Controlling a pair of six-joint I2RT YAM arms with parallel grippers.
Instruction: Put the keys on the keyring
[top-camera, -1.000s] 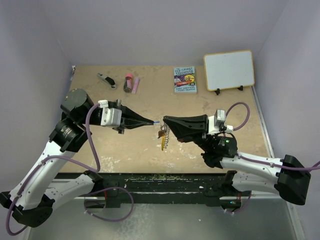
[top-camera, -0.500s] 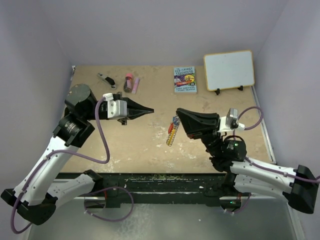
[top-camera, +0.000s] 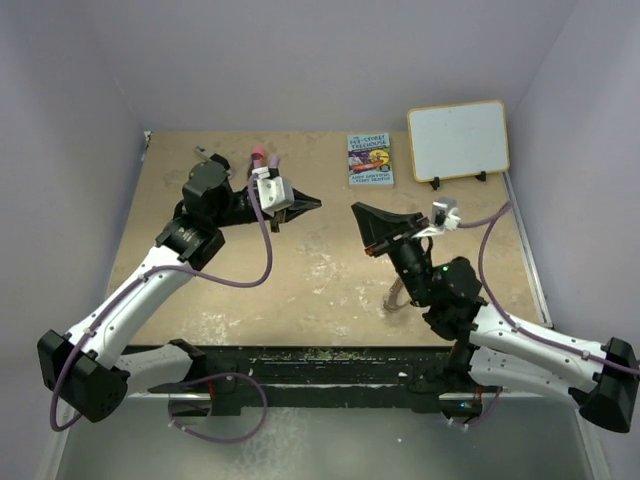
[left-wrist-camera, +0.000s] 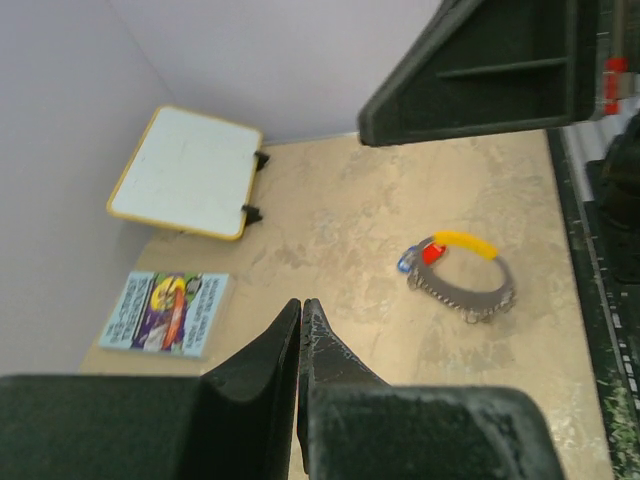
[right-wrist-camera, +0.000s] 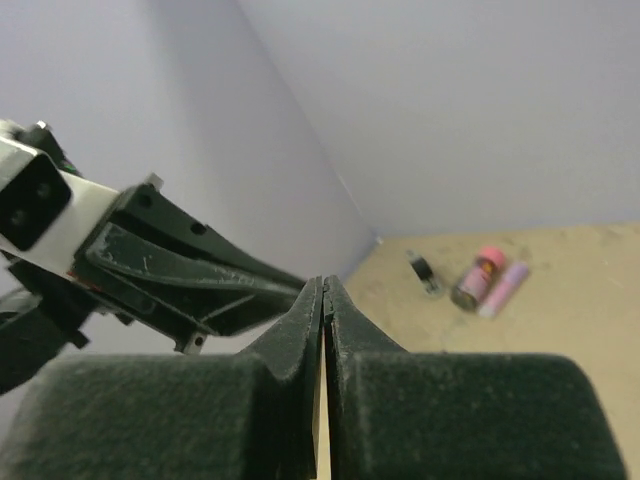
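left tool (top-camera: 314, 203): hovering pinched together, gripping nothing | right tool (top-camera: 357, 209): hovering likewise, empty | keyring (left-wrist-camera: 462, 277): lying on counter (top-camera: 300, 270) toward near edge, keys (left-wrist-camera: 432, 253) touching its orange end

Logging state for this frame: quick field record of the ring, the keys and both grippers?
keyring: thin hoop, silvery coiled metal plus orange-yellow section, lying flat on the tan table, not gripped
keys: red-tagged key and blue-tagged key, side by side at the hoop's rim; cannot tell if threaded
left gripper: shut, empty, above the table
right gripper: shut, empty, above the table
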